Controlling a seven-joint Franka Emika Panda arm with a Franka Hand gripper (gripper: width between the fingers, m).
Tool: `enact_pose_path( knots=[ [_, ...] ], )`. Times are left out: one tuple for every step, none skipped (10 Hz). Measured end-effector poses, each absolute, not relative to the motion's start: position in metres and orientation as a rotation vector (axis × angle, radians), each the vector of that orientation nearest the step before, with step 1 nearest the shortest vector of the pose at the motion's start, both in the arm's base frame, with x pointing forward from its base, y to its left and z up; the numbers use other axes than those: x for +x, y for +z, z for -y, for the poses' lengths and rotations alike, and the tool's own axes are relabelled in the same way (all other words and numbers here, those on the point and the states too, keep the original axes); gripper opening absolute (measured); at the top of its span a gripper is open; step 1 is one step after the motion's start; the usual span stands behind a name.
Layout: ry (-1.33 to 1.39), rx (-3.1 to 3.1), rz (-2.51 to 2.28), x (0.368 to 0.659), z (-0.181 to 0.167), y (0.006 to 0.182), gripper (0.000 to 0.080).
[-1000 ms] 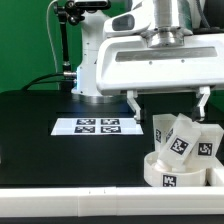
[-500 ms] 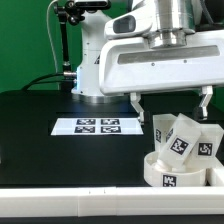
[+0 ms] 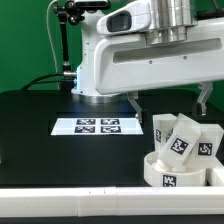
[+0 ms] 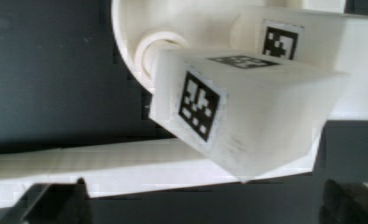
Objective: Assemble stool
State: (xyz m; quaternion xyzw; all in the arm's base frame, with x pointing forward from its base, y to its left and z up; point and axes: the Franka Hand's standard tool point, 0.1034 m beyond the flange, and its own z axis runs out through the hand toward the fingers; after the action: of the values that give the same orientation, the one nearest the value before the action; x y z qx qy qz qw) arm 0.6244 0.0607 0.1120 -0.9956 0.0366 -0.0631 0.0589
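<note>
**One seat, three legs, jaws wide**

One seat (image 3: 172,170), round and white, sits at the near edge of the black table (image 3: 40,130), toward the exterior view's right, with a tag on its outer wall. Three blocky legs (image 3: 182,137) stand clustered inside it, close together, each showing a black-and-white tag; whether they touch one another cannot be told. One marker board (image 3: 98,126) lies flat toward the middle of the table, carrying four tags, well apart from the stool parts on the exterior view's left of them.

One gripper (image 3: 168,100) hangs above the legs, its two dark fingers (image 3: 133,103) spread wide, one on each side of the cluster and higher than the leg tops. Nothing is between them; it holds nothing.

From the wrist view, one leg (image 4: 252,105) fills the middle, tilted, a tag on its facing side and another on its upper face. Behind it a second tagged part shows only in part. A long white bar (image 4: 110,165) runs across beneath the leg. The dark finger tips (image 4: 39,205) appear at the two lower corners, far apart.
</note>
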Motion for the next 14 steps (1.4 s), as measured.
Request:
enact_pose_path(
  knots=[
    [-0.191, -3.016, -0.109, 0.624, -0.061, 0.112, 0.0649],
    [-0.191, -3.059, -0.076, 0.624, -0.067, 0.112, 0.0649],
    [-0.196, -3.103, -0.009, 0.624, -0.075, 0.111, 0.0649],
    [-0.211, -3.108, 0.001, 0.625, -0.075, 0.108, 0.0649],
    [-0.218, -3.11, 0.015, 0.626, -0.071, 0.106, 0.0649],
    [-0.218, -3.11, 0.013, 0.626, -0.071, 0.106, 0.0649],
    [-0.217, -3.11, 0.013, 0.626, -0.071, 0.106, 0.0649],
    [-0.217, -3.11, 0.013, 0.626, -0.071, 0.106, 0.0649],
    [-0.216, -3.108, -0.022, 0.627, -0.072, 0.105, 0.0649],
    [-0.217, -3.106, -0.065, 0.631, -0.077, 0.103, 0.0649],
    [-0.221, -3.105, -0.069, 0.634, -0.081, 0.101, 0.0649],
    [-0.214, -3.105, -0.065, 0.634, -0.084, 0.097, 0.0649],
    [-0.214, -3.105, -0.064, 0.634, -0.085, 0.097, 0.0649],
    [-0.221, -3.106, -0.062, 0.634, -0.084, 0.095, 0.0649]
  ],
)
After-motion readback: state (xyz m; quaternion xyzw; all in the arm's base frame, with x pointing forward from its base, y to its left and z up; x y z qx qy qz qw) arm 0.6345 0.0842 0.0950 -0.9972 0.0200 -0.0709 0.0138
